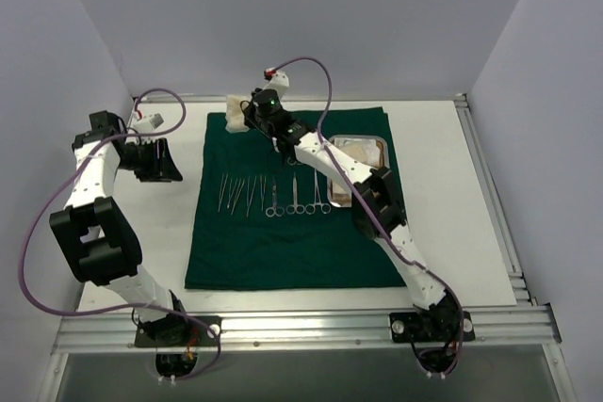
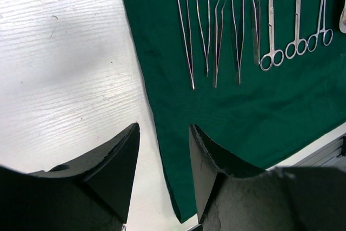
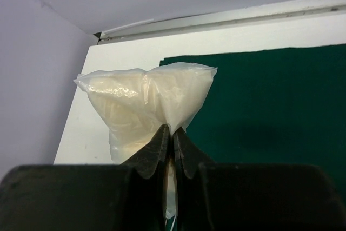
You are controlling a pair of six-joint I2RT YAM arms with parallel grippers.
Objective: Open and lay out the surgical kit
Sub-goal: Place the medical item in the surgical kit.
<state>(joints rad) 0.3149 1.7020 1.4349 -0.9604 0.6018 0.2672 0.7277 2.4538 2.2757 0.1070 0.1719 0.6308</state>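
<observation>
While my right gripper (image 3: 168,131) is pinched tight on the clear packet (image 3: 143,106), holding a thin fold at its near edge so the pale-filled bag fans out past the fingertips, the question is where to set it down. From overhead, that arm is stretched across the green cloth (image 1: 292,242) to its far left corner, with the packet over the cloth's edge and partly over the table (image 1: 452,195). Bare cloth lies to the gripper's right along the far edge, and nearer me beyond the row of forceps (image 1: 240,193) and scissors (image 1: 301,197). The steel tray (image 1: 384,143) sits at the far right of the cloth. The packet's broad side runs across the fingers, so I judge a short move rightward and down would lay it flat. My left gripper (image 2: 162,133) hangs open and empty over the table just left of the cloth, near that corner.
</observation>
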